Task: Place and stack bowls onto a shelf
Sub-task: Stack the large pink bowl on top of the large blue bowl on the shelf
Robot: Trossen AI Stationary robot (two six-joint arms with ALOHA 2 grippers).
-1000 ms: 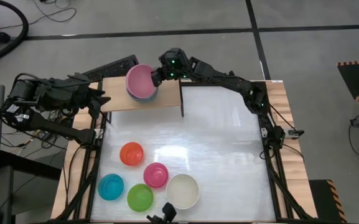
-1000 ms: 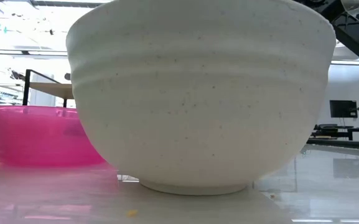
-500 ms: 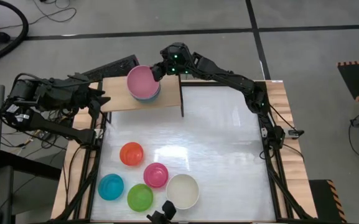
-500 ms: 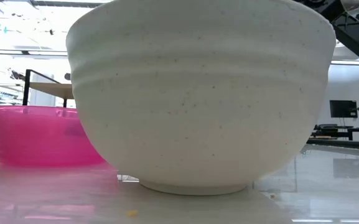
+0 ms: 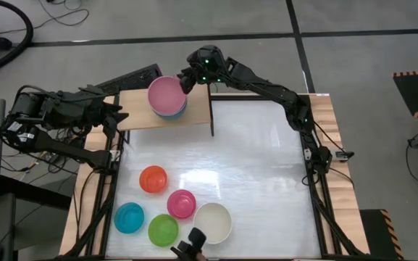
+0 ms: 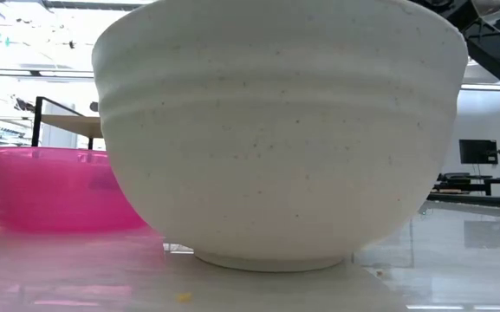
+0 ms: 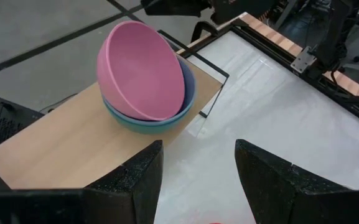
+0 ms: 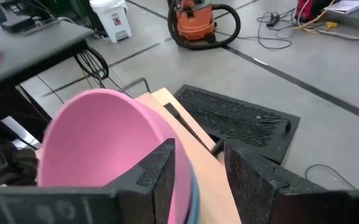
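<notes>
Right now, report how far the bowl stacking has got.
Done: a pink bowl sits tilted in a bluish bowl on the shelf. In hand: nothing; the right gripper is open beside the stack. Left: red, magenta, cyan, lime and white bowls on the table.

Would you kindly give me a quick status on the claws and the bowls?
Right claw open beside the pink plastic bowl, stacked tilted on the light-wood shelf. Left claw open, waiting at the shelf's end. Five bowls on the table.

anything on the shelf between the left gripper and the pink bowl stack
No. In the left wrist view, only bare wood of the shelf lies between the open left gripper and the pink bowl stack.
</notes>
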